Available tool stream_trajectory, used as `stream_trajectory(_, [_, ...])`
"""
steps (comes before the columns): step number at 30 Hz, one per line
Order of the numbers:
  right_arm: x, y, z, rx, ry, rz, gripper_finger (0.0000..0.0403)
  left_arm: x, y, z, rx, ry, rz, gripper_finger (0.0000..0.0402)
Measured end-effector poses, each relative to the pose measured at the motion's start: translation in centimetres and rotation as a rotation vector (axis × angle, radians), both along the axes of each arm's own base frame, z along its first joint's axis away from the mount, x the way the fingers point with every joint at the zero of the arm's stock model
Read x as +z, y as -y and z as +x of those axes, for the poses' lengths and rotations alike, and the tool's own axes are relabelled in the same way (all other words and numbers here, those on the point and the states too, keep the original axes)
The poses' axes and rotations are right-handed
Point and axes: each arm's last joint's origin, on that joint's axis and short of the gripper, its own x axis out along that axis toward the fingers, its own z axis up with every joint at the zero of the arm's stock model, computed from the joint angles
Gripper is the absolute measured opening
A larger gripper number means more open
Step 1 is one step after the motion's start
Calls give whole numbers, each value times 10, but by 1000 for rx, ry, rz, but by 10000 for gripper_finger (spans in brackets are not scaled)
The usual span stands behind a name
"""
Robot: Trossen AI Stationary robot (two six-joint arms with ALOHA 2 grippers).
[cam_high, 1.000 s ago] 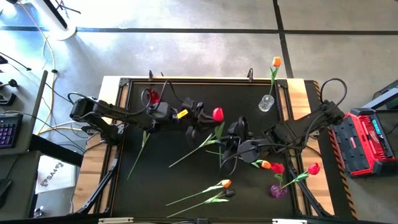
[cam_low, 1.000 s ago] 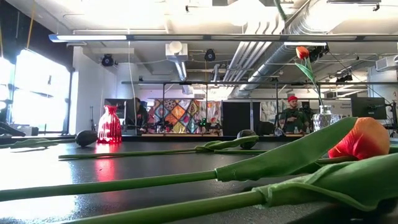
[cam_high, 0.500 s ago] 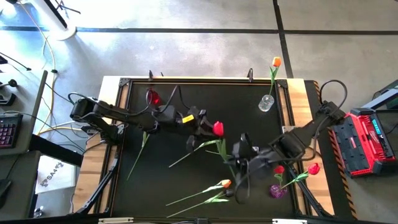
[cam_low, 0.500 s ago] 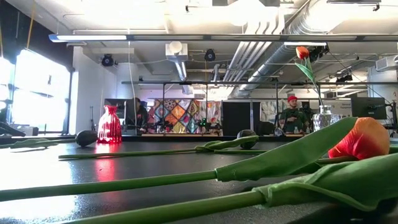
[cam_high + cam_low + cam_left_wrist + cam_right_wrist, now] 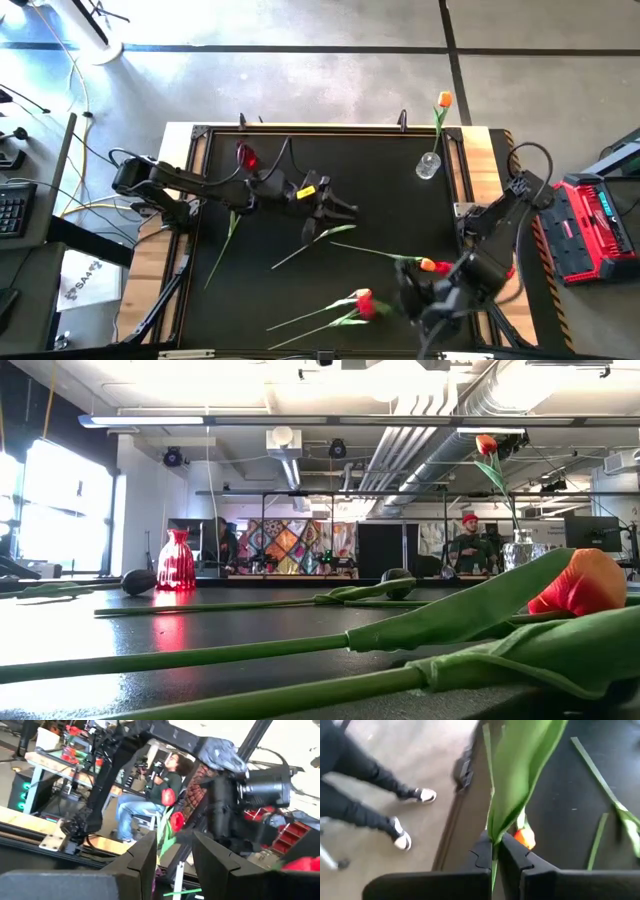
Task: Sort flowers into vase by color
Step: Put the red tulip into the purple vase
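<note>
Step in hand: transport of one flower toward a vase. Clamped tight on a green stem and leaf [image 5: 512,785] in the right gripper [image 5: 493,842], with no gap visible between the fingers; positioned well apart from the clear vase [image 5: 428,166], on the near-edge side of it. Judged to be the red tulip [image 5: 365,303], with the head hanging beyond the right gripper [image 5: 420,298], farther still from the clear vase and above two loose tulips [image 5: 320,322] lying on the table [image 5: 260,290]. Parked at mid-table, well to the left-arm side of the clear vase: the left gripper [image 5: 340,208], fingers [image 5: 142,865] moderately apart and holding nothing. Already standing in the clear vase: one orange tulip [image 5: 443,100]. Standing along the same far edge as the clear vase, well apart toward the left arm: the red vase [image 5: 245,157]. Lying loose between the clear vase and the right gripper: another orange tulip [image 5: 428,265]. Next move, as a judgement: keep the grip closed, raise the stem clear of the loose tulips, tip it upright with the cut end down, align over the mouth of the vase assigned to red, lower, then release. Cannot tell from these views which vase takes red. Avoid dragging the leaf across the loose stems below.
</note>
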Motion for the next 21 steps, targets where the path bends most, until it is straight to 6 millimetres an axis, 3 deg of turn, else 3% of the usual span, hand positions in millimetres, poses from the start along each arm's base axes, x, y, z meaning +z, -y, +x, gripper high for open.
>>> stream_trajectory(12, [0,-32,-46,42,-19,29,0,0,-1,0,7,-2,-1,110])
stream_trajectory(21, [-4,-36,-72,-8,65,-121,0,0,-1,0,19,-6,-19,110])
